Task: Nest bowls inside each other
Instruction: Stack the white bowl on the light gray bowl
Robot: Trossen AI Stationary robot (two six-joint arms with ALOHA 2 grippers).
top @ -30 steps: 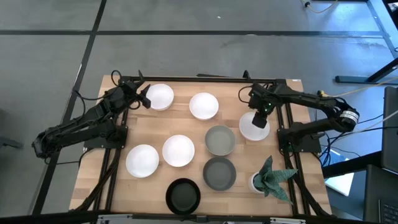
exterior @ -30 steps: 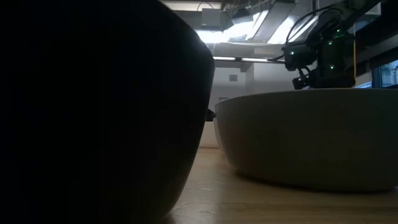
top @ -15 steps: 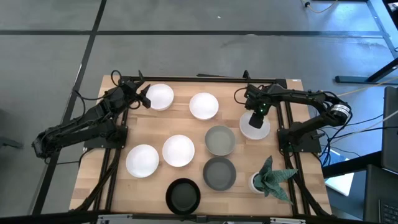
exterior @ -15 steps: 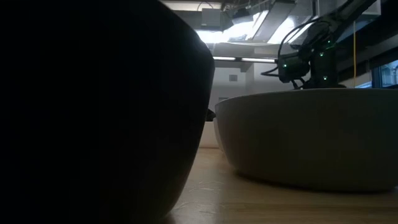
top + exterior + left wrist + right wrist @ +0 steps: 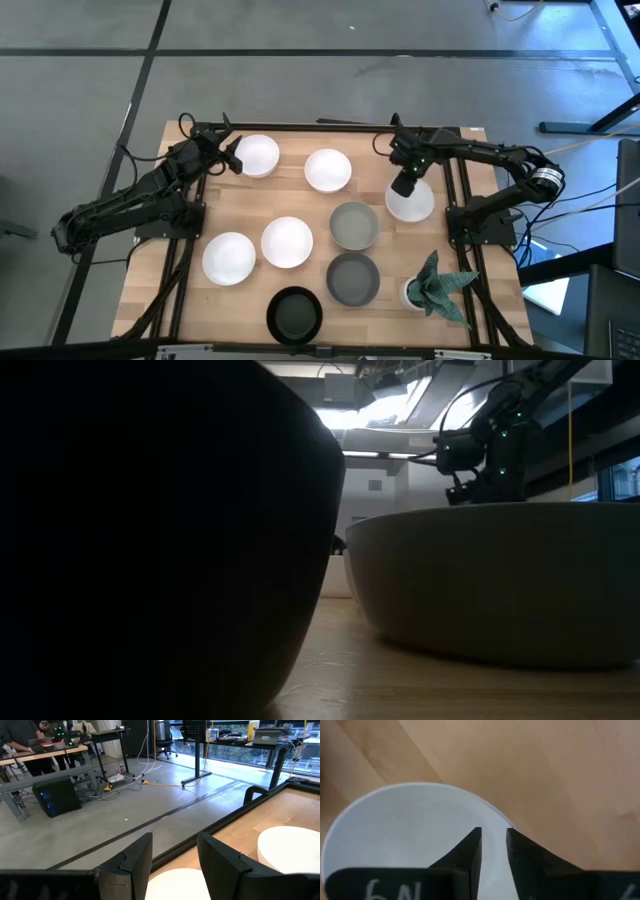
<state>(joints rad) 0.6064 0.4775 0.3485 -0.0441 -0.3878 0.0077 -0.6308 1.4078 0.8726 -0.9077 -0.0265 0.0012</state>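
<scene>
my right gripper [image 5: 404, 187] hangs over the far rim of the white bowl [image 5: 411, 203] by the right edge of the table [image 5: 240, 205], fingers [image 5: 470, 851] drawn close with only a slit between them, gripping nothing as far as i can see. the left gripper [image 5: 233, 160] waits at another white bowl [image 5: 257, 155] in the far left corner, its fingers [image 5: 137, 862] spread.

the bowls look like glazed ceramic: stiff, slick, fairly heavy, likely to chip if dropped. i'd pinch the thin rim wall, one finger inside, one outside.

three more white bowls, two matte grey bowls [image 5: 353, 225] and a black bowl [image 5: 294, 315] sit apart across the pale wood, none nested yet. all are round, shallow, smooth-walled.
</scene>
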